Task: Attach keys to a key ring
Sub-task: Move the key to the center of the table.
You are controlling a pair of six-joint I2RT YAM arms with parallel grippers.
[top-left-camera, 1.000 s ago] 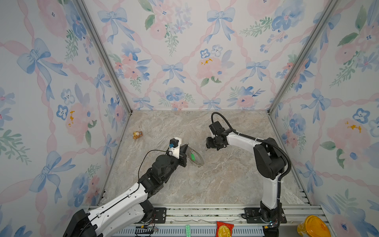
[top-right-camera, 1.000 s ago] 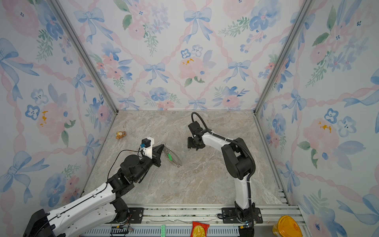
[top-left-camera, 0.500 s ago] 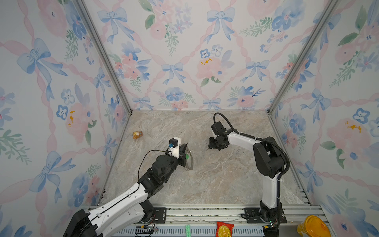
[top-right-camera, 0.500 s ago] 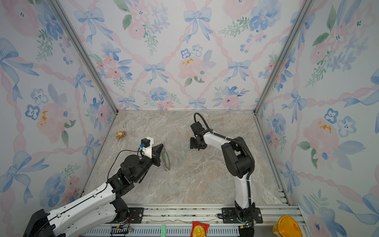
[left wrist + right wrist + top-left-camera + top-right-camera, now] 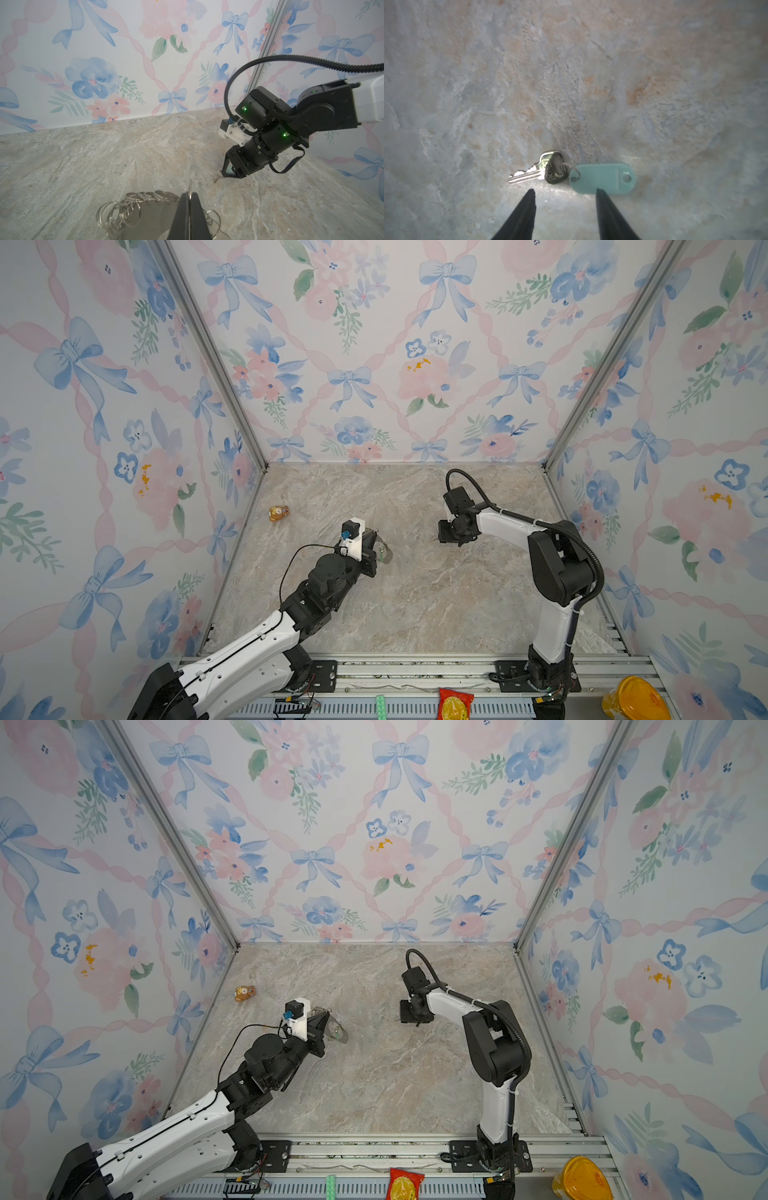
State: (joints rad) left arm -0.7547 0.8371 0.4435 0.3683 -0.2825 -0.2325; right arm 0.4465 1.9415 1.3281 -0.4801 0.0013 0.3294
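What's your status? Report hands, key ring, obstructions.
Left hand shut on key ring. Right hand open over mint-tagged key on table, not gripping. Nothing blocking it.

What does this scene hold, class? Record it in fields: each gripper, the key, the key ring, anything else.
Left gripper: shut on the key ring
Right gripper: open, pointed at the key, nothing held
Key: silver, flat on the table, mint tag attached
Key ring: grey band fringed with silver rings
Other: orange bear figurine, alone on the table
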